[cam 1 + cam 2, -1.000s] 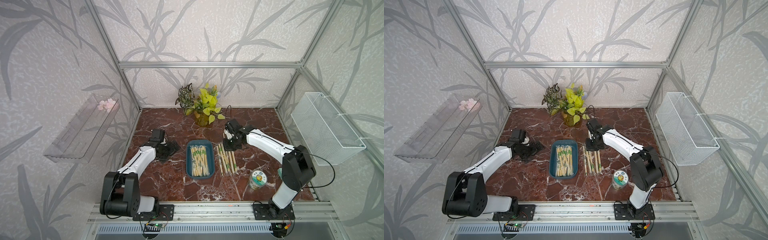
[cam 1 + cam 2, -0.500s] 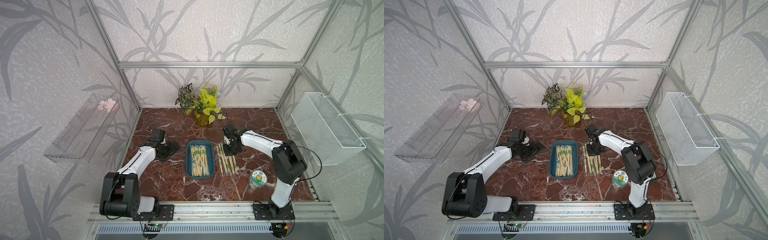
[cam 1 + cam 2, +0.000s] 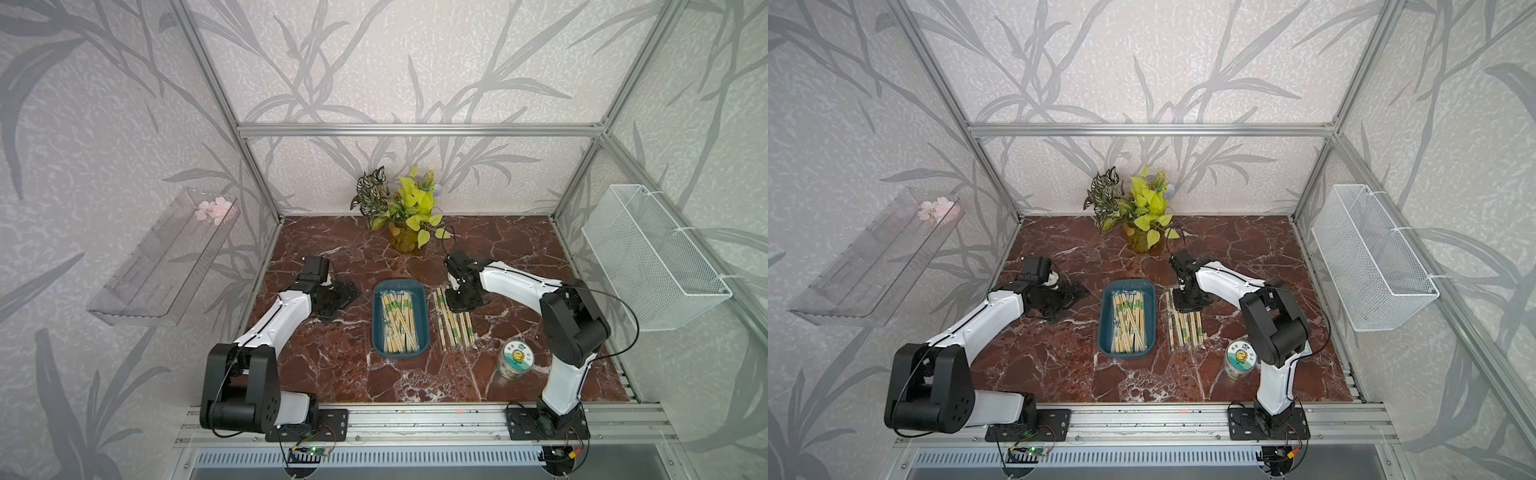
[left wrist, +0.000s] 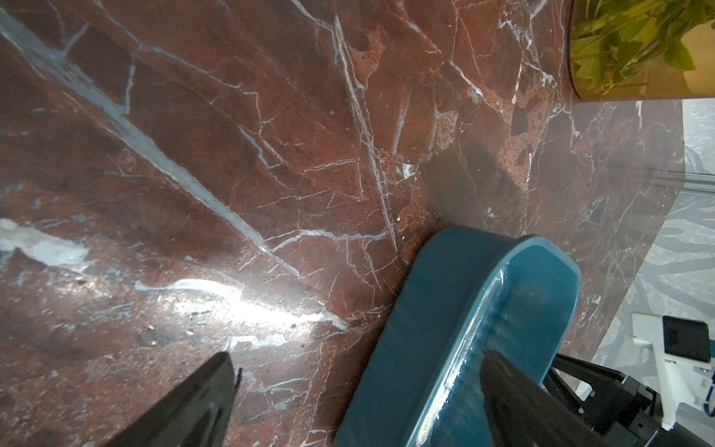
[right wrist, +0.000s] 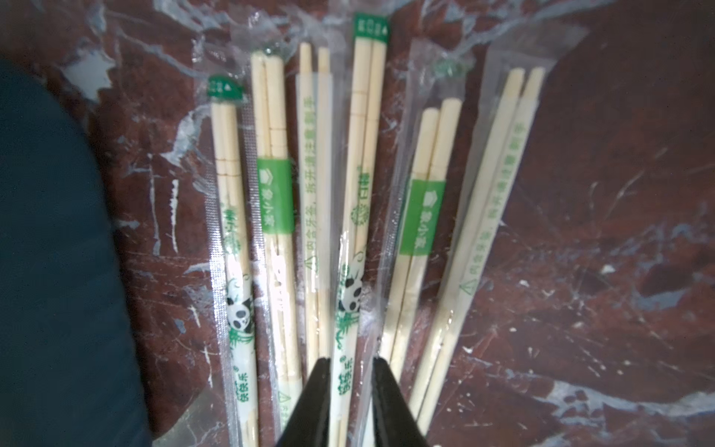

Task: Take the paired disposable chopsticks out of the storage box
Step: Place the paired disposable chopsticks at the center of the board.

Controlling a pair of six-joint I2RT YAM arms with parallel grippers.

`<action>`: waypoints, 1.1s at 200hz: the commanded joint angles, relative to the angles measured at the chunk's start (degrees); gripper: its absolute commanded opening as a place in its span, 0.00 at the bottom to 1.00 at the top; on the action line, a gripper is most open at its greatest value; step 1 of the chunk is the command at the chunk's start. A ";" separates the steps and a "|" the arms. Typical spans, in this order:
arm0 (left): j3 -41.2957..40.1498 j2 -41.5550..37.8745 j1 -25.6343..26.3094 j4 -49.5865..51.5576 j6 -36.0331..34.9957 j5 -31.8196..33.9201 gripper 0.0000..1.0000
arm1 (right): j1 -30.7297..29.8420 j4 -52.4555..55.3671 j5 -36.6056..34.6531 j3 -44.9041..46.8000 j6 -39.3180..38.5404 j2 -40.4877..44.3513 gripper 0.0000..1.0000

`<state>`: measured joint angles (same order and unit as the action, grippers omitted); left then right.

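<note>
The storage box point(image 3: 377, 316) point(image 3: 1105, 324), a dark teal tray, sits mid-table with many paired disposable chopsticks point(image 3: 399, 322) point(image 3: 1128, 322) in it. Several more sleeved pairs point(image 3: 453, 326) point(image 3: 1183, 328) lie in a row on the marble to its right. My right gripper point(image 3: 455, 305) point(image 3: 1185, 305) point(image 5: 351, 363) is low over the far end of that row. Its jaws stand slightly apart astride one panda-marked pair point(image 5: 358, 232) lying among the others. My left gripper point(image 3: 345, 297) point(image 3: 1071, 297) point(image 4: 358, 354) is wide open and empty beside the box's far left corner point(image 4: 425, 309).
A potted plant point(image 3: 405, 216) stands at the back centre. A small lidded jar point(image 3: 515, 358) sits front right, near the right arm's base. A white wire basket point(image 3: 648, 257) hangs on the right wall and a clear shelf point(image 3: 166, 257) on the left wall.
My right gripper has come down and a little forward onto the row of chopsticks on the table, and its jaws have parted slightly. The left arm has not moved.
</note>
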<state>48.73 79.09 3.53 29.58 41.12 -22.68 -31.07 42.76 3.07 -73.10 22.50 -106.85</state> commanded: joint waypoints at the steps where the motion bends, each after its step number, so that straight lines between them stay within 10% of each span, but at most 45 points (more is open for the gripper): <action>1: 1.89 0.78 -0.15 1.18 -0.77 -0.54 0.99 | 0.14 0.57 0.18 0.24 0.66 0.64 0.27; 220: 3.00 0.98 -1.16 0.48 -0.39 -0.99 0.99 | -18.00 3.47 4.71 -19.24 3.70 -4.34 0.33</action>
<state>49.80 79.85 2.85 29.67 40.73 -22.85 -47.68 44.34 8.01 -90.83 27.16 -106.87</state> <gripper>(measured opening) 0.994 0.334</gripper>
